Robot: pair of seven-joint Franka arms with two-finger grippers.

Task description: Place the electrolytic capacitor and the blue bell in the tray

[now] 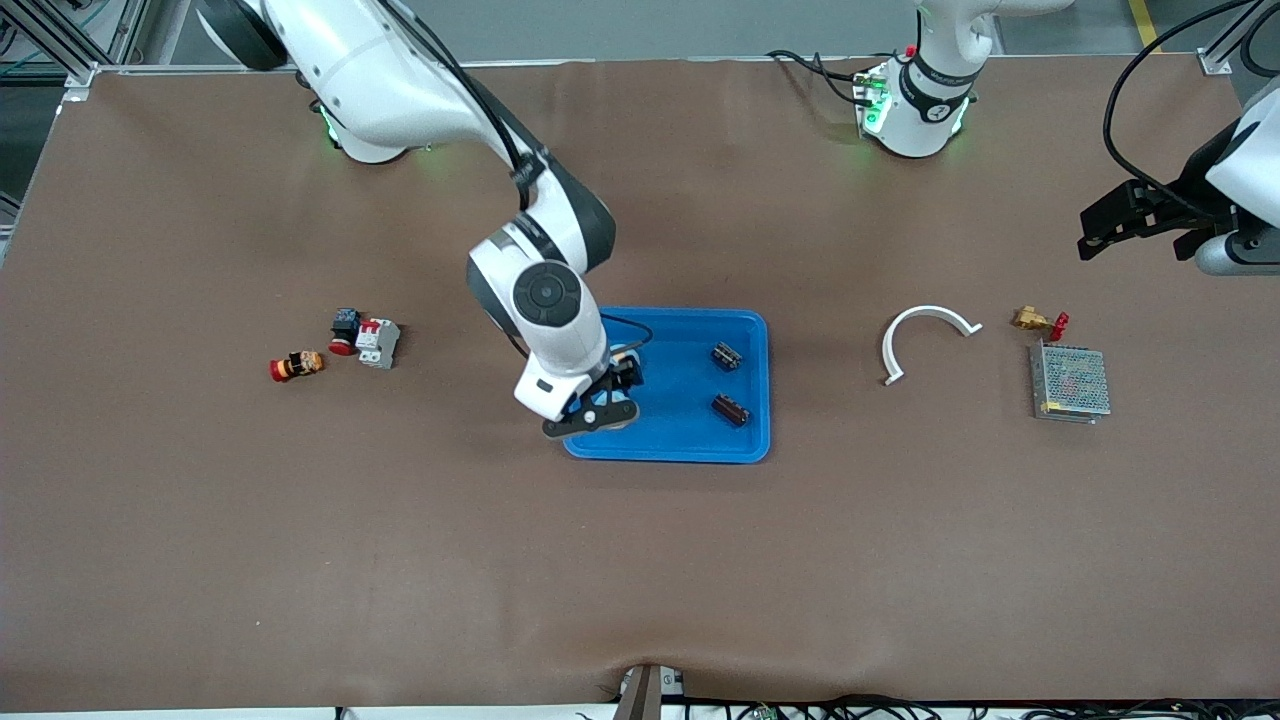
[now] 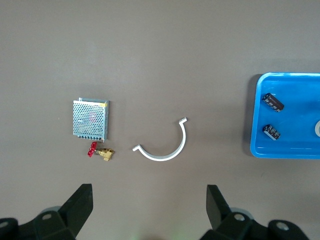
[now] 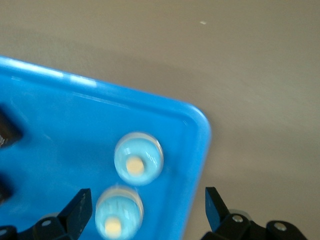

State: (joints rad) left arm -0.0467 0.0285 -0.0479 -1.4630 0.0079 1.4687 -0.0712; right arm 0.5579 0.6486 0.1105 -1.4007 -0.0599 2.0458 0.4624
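The blue tray [image 1: 690, 425] lies mid-table. Two dark electrolytic capacitors [image 1: 727, 355] [image 1: 731, 409] rest in it, toward the left arm's end; the left wrist view shows them too [image 2: 273, 102] [image 2: 271, 132]. In the right wrist view two round light-blue bells [image 3: 138, 159] [image 3: 119, 212] with cream centres sit inside the tray [image 3: 60, 130] near its corner. My right gripper [image 1: 598, 405] [image 3: 147, 202] hangs open over that corner, and nothing lies between its fingers. My left gripper [image 1: 1100, 232] [image 2: 150, 197] waits open and empty above the left arm's end of the table.
A white curved strip [image 1: 925, 335], a brass valve with a red handle [image 1: 1038, 321] and a metal mesh box [image 1: 1070, 382] lie toward the left arm's end. A red-capped button [image 1: 298, 365], a black switch [image 1: 345, 328] and a white breaker [image 1: 378, 342] lie toward the right arm's end.
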